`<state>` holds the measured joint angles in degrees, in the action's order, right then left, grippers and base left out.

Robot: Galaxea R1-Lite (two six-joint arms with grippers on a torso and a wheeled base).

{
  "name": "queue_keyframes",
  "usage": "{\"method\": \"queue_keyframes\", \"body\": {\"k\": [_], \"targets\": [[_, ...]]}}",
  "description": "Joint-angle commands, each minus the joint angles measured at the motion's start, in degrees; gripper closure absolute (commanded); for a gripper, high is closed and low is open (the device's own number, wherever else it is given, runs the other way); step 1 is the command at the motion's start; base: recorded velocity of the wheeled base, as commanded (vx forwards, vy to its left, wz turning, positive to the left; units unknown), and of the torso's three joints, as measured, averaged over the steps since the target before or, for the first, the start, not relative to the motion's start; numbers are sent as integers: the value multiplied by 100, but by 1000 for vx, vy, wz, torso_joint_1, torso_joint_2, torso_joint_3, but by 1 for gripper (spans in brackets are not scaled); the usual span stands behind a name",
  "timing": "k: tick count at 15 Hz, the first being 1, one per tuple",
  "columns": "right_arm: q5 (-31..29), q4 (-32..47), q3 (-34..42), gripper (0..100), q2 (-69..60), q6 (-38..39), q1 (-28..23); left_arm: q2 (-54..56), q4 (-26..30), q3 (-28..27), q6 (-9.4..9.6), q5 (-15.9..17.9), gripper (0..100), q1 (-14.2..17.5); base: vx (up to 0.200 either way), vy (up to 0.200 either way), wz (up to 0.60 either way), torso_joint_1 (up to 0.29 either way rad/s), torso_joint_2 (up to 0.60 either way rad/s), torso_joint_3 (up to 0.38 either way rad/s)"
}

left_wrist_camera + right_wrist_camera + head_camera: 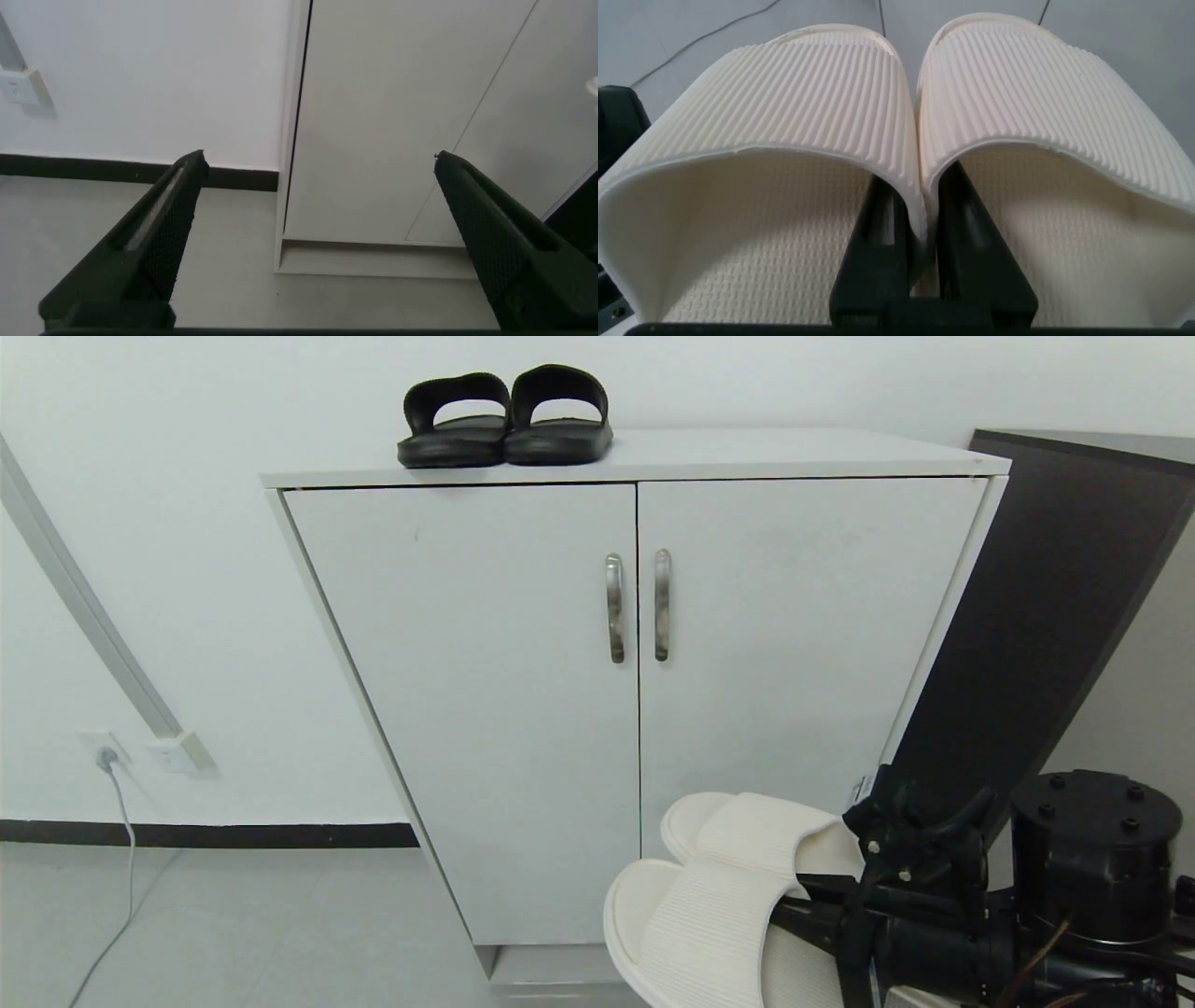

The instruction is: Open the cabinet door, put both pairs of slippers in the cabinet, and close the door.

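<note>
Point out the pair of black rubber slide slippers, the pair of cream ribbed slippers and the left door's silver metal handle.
Black rubber slide slippers (558, 383): head view, strap of one slipper.
Cream ribbed slippers (831, 103): right wrist view, ribbed strap.
Left door's silver metal handle (614, 609): head view, mid-bar.

1. White two-door cabinet with a flat top (485, 728): it stands upright against the far wall. Both doors are closed, and two vertical metal bar handles (614, 608) sit side by side at the middle seam.
2. Pair of black rubber slide slippers (505, 420): they lie side by side, touching, on the cabinet's top toward its left end.
3. Pair of cream slippers with ribbed straps (728, 896) and dimpled footbeds: they are held off the floor at near right, in front of the lower right door. The right gripper (920, 233) pinches their touching inner sides together.
</note>
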<state>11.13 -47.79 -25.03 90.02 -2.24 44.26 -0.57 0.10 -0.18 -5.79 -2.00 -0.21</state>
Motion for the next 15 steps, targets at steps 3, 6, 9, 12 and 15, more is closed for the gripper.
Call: {"method": "queue_keyframes", "body": {"k": [3,6,9,12,15], "targets": [[3,6,42,100,-2,-31,-23,-268,-19,-17,87,-11,0,-111,0,0,0,-1,19,15],[3,6,24,100,16,-31,-23,-971,69,-905,-159,-2,0,-129,0,0,0,0,0,0],[-6,-3,15,100,42,-31,-23,-2017,-361,-984,-221,534,0,-304,0,0,0,0,0,0],[-14,6,42,100,51,-31,-23,-3212,-1126,-1045,-221,1343,0,-340,0,0,0,0,0,0],[-6,6,42,100,69,-31,-23,-4197,-1618,-1344,-212,1905,0,-348,0,0,0,0,0,0]]}}
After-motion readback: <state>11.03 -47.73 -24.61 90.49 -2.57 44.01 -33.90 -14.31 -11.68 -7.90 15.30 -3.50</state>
